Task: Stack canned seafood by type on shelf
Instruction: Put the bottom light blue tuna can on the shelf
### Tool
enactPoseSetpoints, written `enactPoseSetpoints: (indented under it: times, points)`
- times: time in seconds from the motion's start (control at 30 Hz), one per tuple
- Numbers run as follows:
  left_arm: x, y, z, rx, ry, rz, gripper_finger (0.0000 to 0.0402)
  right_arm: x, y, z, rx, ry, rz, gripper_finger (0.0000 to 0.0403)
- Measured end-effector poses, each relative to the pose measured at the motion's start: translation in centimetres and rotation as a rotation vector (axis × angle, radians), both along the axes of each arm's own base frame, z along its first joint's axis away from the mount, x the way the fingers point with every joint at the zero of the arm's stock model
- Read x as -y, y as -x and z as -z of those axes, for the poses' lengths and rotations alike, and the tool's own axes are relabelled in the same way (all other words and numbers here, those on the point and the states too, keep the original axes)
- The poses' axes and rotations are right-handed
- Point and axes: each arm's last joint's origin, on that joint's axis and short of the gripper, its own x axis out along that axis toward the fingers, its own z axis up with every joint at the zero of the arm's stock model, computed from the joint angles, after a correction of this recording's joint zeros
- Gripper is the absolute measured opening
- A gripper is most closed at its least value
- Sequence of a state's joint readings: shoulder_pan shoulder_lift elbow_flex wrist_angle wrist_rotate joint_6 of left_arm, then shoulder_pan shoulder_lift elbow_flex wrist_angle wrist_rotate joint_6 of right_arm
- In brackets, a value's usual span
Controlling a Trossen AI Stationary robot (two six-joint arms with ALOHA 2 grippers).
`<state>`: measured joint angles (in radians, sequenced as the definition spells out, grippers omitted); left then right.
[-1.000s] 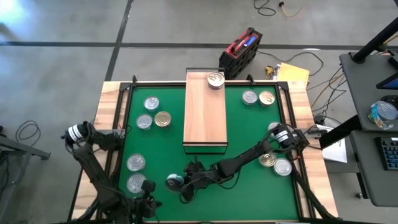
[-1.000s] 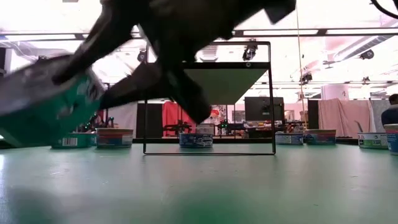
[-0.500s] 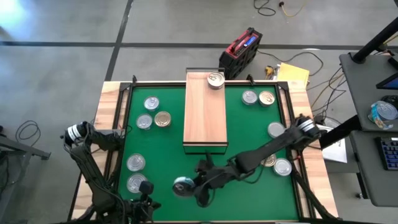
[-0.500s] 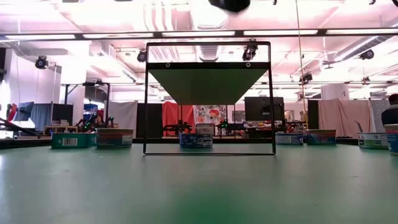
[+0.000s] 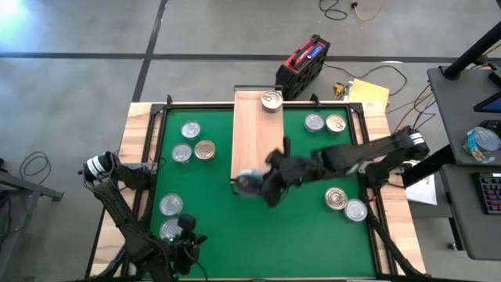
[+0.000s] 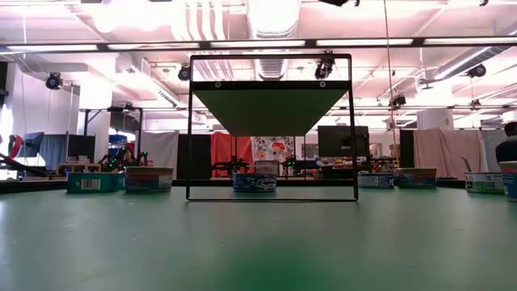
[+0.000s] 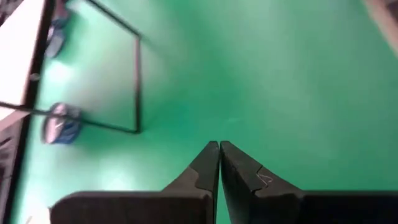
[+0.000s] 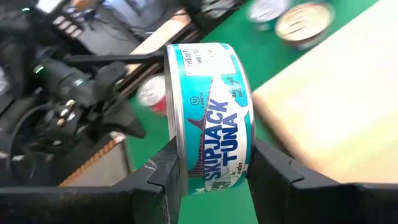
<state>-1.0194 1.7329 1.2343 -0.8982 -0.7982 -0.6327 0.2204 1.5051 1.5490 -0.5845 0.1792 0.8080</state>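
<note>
A red case [image 5: 304,59] and yellow paper [image 5: 370,92] lie beyond the table.

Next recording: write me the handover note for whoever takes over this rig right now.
Right pincer: shut on a Skipjack tuna can, held on edge over the shelf's near end.
Left pincer: shut, empty, moving over the mat's near-left part.
Done: one can on shelf, far end.
Left: set the held can down; the loose cans on the mat, left and right, remain unshelved.
</note>
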Motion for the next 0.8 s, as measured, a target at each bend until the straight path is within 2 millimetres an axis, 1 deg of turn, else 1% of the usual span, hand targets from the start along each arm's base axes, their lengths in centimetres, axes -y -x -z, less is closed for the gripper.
enactPoseSetpoints:
  times: [0.13,0.23,0.4,0.53,0.67,0.8]
  points:
    - [-1.4,-1.3,0.1,-0.036,-0.061,-0.026,0.0000,4.0,1.2,-0.7,-0.043,0.032,0.020,0.0131]
    - [-2.8,-2.1,0.1,-0.062,-0.103,-0.039,0.0000,7.0,1.7,-1.1,-0.032,0.023,0.012,0.0131]
    - [-5.2,-2.4,-0.1,-0.067,-0.119,-0.084,0.0000,11.4,2.2,-0.5,-0.047,0.008,-0.012,0.0131]
    - [-6.4,-2.4,0.1,-0.057,-0.104,-0.106,0.0000,13.7,2.6,0.8,-0.052,-0.013,-0.023,0.0131]
    - [-7.4,-2.6,-0.1,-0.036,-0.082,-0.122,0.0000,15.2,2.9,2.7,-0.031,-0.063,-0.050,0.0131]
    - [-8.4,-3.1,-0.6,-0.020,-0.069,-0.140,0.0000,16.6,3.7,4.5,0.005,-0.113,-0.077,0.0131]
